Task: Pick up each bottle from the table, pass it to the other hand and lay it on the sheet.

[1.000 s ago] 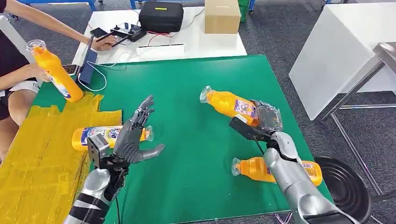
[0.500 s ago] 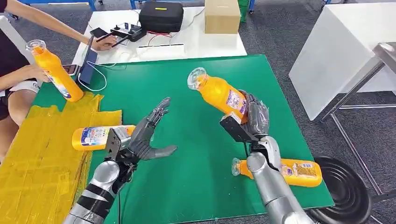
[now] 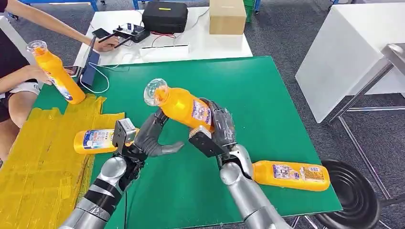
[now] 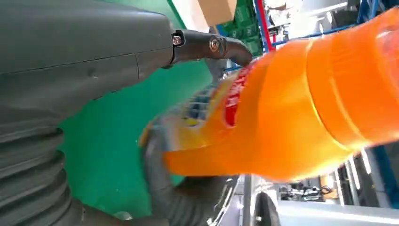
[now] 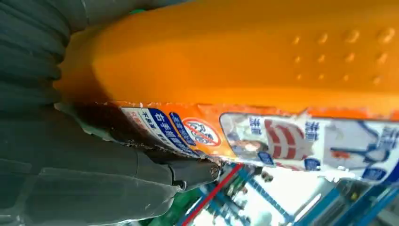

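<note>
Orange bottle (image 3: 184, 106) in right hand (image 3: 217, 128), left hand (image 3: 150, 138) spread beside — mid-table (image 3: 267, 95)

Green table (image 3: 258, 95): yellow sheet (image 3: 43, 162) at left edge, orange bottle (image 3: 291, 175) lying near right corner.

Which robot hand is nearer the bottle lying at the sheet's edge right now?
Left. The left robot hand hangs just beside the bottle lying at the sheet's edge, open. The right robot hand is farther off over the green mat, gripping the raised bottle.
</note>
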Robot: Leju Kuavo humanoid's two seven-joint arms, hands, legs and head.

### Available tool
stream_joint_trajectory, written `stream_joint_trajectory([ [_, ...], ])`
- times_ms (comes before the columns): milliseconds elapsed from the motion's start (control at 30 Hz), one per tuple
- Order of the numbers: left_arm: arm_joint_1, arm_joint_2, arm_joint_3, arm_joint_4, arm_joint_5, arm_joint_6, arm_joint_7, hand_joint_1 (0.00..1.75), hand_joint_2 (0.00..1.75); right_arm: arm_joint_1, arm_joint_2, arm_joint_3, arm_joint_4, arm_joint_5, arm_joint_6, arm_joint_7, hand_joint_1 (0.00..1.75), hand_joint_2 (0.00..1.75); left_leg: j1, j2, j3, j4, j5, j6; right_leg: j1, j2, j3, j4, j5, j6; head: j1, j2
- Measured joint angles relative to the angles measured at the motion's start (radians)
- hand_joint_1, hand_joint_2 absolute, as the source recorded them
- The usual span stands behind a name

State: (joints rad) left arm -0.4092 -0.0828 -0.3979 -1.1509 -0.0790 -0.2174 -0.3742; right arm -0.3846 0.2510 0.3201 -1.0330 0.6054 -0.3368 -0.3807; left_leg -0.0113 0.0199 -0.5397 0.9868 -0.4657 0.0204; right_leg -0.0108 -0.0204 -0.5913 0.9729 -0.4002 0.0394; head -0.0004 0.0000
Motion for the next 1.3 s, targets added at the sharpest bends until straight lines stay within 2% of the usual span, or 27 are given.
stream_joint_trajectory([
  [367, -0.006, -0.002, 0.005, 0.026, 0.094, -0.025, -0.007, 0.0, 1.75, 0.005, 0.053, 0.101, 0.076, -0.052, 0.027, -0.022, 1.75, 1.75, 0.0, 0.0, 0.0, 0.0, 0.0, 0.0, 0.0, 0.0, 0.0, 0.0, 0.0, 0.0, 0.0, 0.0],
  [967, 0.01, -0.025, 0.064, 0.032, 0.228, -0.022, -0.004, 0.0, 1.75, 0.005, 0.062, 0.155, 0.156, -0.084, 0.023, -0.023, 1.75, 1.75, 0.0, 0.0, 0.0, 0.0, 0.0, 0.0, 0.0, 0.0, 0.0, 0.0, 0.0, 0.0, 0.0, 0.0],
  [1000, 0.011, -0.026, 0.067, 0.032, 0.228, -0.022, -0.003, 1.75, 1.75, 0.005, 0.062, 0.155, 0.16, -0.085, 0.023, -0.023, 1.75, 1.75, 0.0, 0.0, 0.0, 0.0, 0.0, 0.0, 0.0, 0.0, 0.0, 0.0, 0.0, 0.0, 0.0, 0.0],
  [1300, 0.036, -0.042, 0.086, 0.012, 0.26, -0.014, -0.009, 1.75, 1.75, 0.002, 0.063, 0.157, 0.187, -0.097, 0.024, -0.026, 1.75, 1.75, 0.0, 0.0, 0.0, 0.0, 0.0, 0.0, 0.0, 0.0, 0.0, 0.0, 0.0, 0.0, 0.0, 0.0],
])
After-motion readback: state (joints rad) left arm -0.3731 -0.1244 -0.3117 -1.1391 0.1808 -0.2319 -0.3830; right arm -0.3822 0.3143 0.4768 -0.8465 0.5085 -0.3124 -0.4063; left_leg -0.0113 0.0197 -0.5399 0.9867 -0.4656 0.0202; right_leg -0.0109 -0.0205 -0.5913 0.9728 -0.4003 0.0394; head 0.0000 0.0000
